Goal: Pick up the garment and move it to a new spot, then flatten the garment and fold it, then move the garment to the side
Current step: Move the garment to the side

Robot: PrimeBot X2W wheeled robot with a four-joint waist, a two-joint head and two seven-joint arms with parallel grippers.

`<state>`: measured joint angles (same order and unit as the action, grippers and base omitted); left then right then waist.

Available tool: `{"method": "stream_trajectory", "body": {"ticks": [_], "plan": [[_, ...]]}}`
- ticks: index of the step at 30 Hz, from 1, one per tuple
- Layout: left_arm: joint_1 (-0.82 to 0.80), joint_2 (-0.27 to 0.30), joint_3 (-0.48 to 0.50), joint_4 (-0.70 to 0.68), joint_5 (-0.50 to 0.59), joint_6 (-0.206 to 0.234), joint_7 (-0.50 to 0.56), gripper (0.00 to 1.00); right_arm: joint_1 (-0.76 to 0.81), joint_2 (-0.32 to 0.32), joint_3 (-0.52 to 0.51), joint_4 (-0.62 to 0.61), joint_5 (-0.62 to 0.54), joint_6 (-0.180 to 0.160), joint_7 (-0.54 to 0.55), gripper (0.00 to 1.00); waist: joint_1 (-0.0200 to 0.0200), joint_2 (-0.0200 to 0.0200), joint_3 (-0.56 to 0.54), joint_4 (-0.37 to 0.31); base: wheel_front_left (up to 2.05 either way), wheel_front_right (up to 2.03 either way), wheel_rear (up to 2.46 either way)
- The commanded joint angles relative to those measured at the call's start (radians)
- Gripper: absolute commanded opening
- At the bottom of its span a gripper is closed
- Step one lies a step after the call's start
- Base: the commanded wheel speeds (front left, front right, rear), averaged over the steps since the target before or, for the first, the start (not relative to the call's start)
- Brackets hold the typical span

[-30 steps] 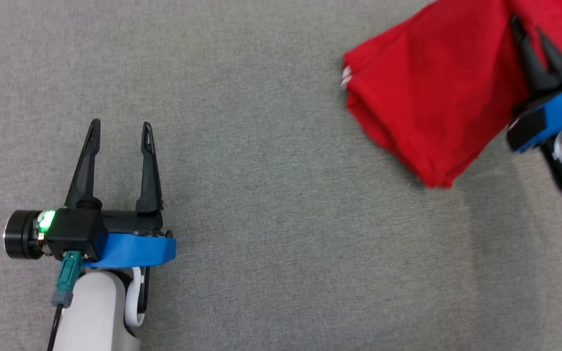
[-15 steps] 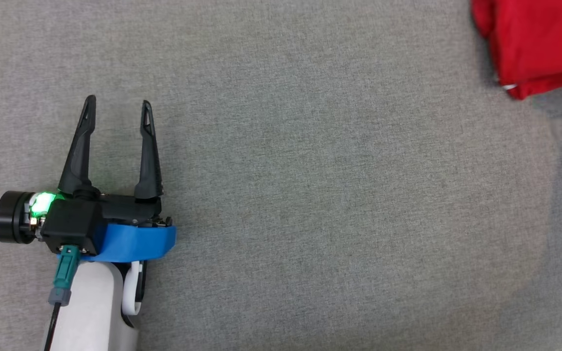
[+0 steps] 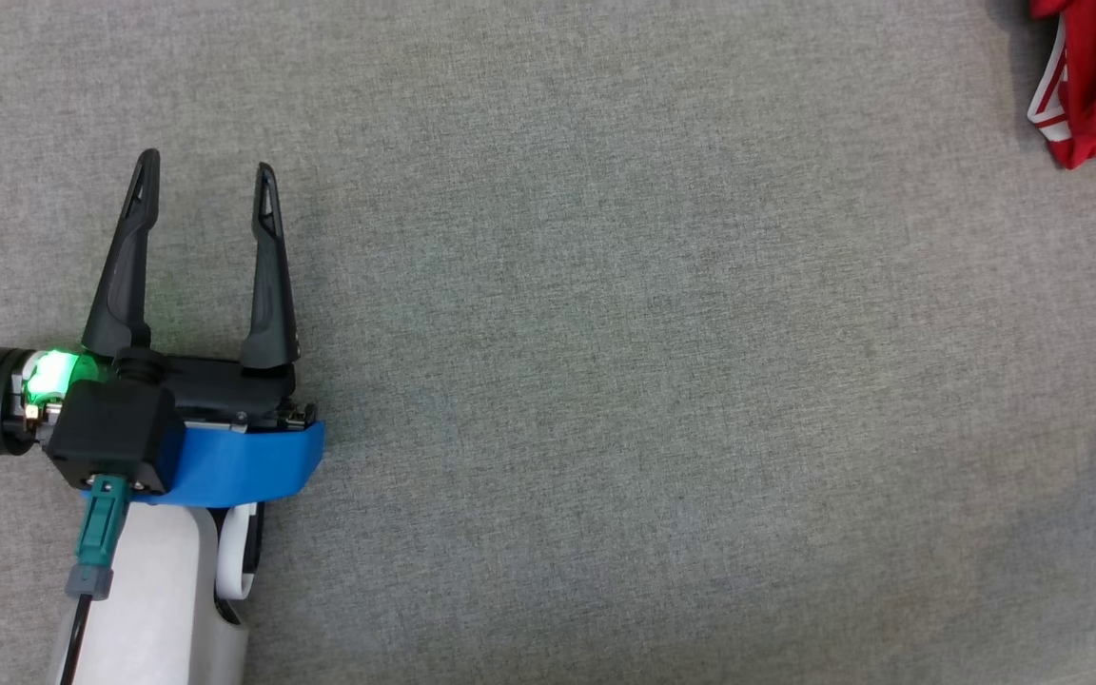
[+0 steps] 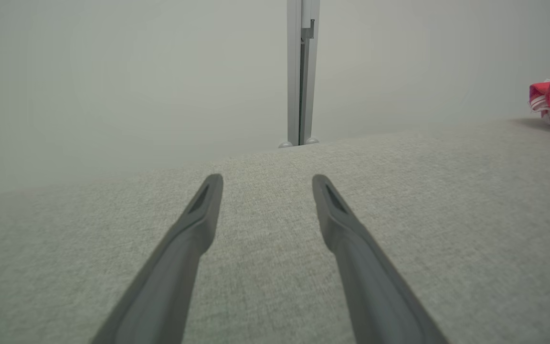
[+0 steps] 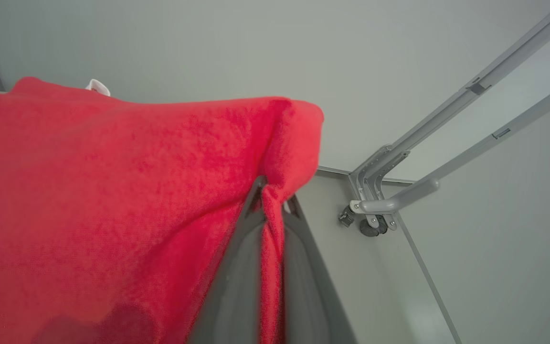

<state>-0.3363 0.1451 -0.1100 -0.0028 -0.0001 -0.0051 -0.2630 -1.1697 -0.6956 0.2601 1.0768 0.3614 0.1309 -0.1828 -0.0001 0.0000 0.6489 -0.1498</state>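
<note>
**Status.** The right pincer [image 5: 275,191] is clamped together on a pinch of the red garment [image 5: 112,191]. Cloth is bunched between its 2 fingers and drapes off to that view's left. The left pincer [image 3: 205,164] stands apart, holding nothing, low over the grey counter [image 3: 605,381] on the robot's left.

**Location of garment.** In the head view, 1 corner with white striped trim shows at the upper right edge, well apart from the left pincer. In the left wrist view it sits at the far right with a shadow beneath it. It appears to hang just off the counter, though so little of it shows that contact cannot be ruled out.

**Step in hand, as judged.** The garment is being carried across to the spot where it is to be set down.

**Recommendations**
1. The grip is on 1 narrow fold only, so move the arm smoothly; a jerk could pull the cloth out.
2. Hold the hanging bulk high enough to clear the counter, or dragging will rumple it.
3. Lower until the cloth rests on the counter before parting the fingers, so it settles without tumbling.
4. Leave the left pincer clear of the path, ready to take a 2nd corner if spreading is required
</note>
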Motion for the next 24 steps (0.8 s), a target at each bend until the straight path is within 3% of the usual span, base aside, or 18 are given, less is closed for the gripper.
{"method": "stream_trajectory", "body": {"ticks": [1,10,14,17,24], "plan": [[-0.016,0.006,0.002,0.008,0.001,0.005,-0.002,1.00,-0.026,0.009,0.003,0.010,-0.004,0.000,-0.008,1.00,0.0001,0.0000,0.004,0.001,0.00,0.00,0.00],[-0.007,0.010,0.004,0.022,-0.010,0.017,0.000,1.00,-0.074,0.022,0.008,0.095,-0.053,0.000,-0.051,1.00,0.0001,0.0000,-0.009,0.010,0.00,0.00,0.00],[0.011,0.004,0.009,0.026,-0.023,0.023,-0.001,1.00,-0.064,0.042,0.009,0.078,-0.077,0.000,-0.077,1.00,0.0001,0.0000,-0.052,0.015,0.00,0.00,0.00],[0.032,0.000,0.016,0.036,-0.036,0.027,-0.002,1.00,-0.026,0.068,-0.006,0.031,-0.078,0.000,-0.082,1.00,0.0001,0.0000,-0.096,0.021,0.00,0.00,0.00],[0.092,-0.008,0.038,0.052,-0.063,0.035,-0.002,1.00,0.142,0.157,-0.111,-0.222,-0.051,0.000,-0.083,1.00,0.0001,0.0000,-0.201,0.036,0.00,0.00,0.00]]}}
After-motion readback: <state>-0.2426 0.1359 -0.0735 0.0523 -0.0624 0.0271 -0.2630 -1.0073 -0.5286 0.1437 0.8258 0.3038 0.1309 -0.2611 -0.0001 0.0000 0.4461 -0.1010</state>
